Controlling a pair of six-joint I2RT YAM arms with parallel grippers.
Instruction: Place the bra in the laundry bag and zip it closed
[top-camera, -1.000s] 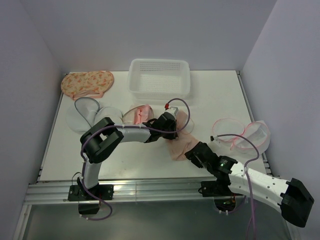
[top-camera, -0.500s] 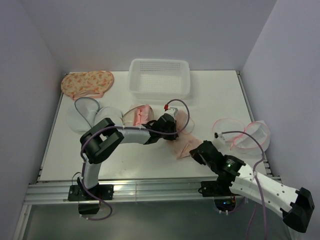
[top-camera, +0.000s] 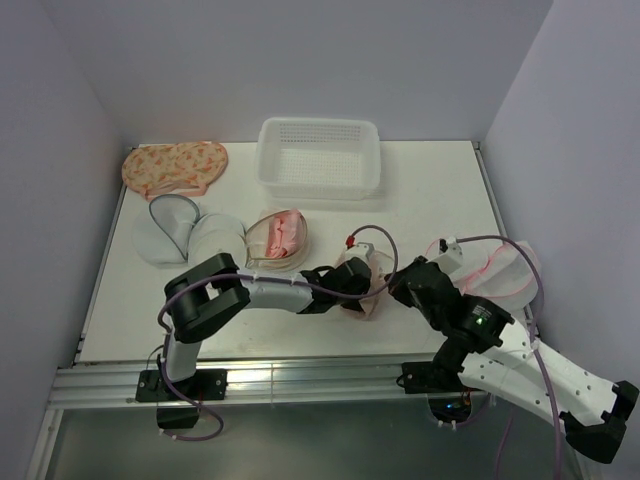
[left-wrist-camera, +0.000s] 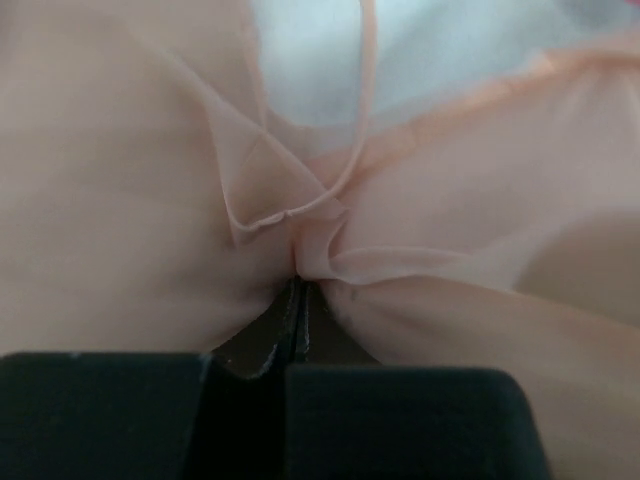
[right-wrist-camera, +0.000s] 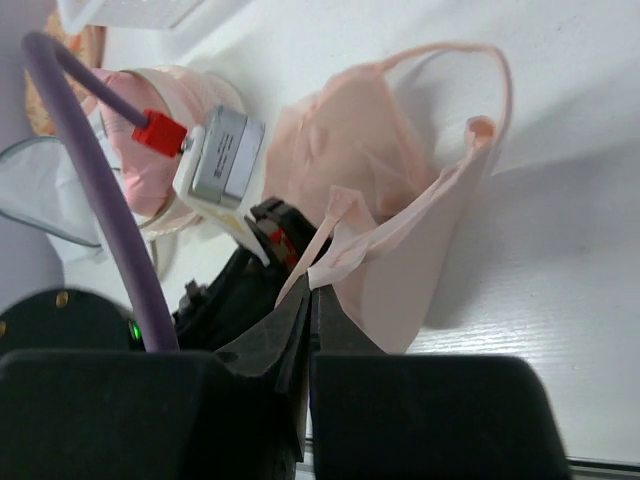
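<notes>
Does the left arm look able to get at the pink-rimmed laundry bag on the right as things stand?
Probably not. The left claw is shut on the bra in the middle, and the right arm lies between it and the laundry bag at the far right.

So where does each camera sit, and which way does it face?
Top external: high behind the arms, looking down at the white table; both arms show, left hand and right hand on the pale pink fabric bra.
Left wrist: on the left arm, facing along its shut hand into the bra.
Right wrist: on the right arm, past its own hand, toward bra and left hand.
All share the bra.
</notes>
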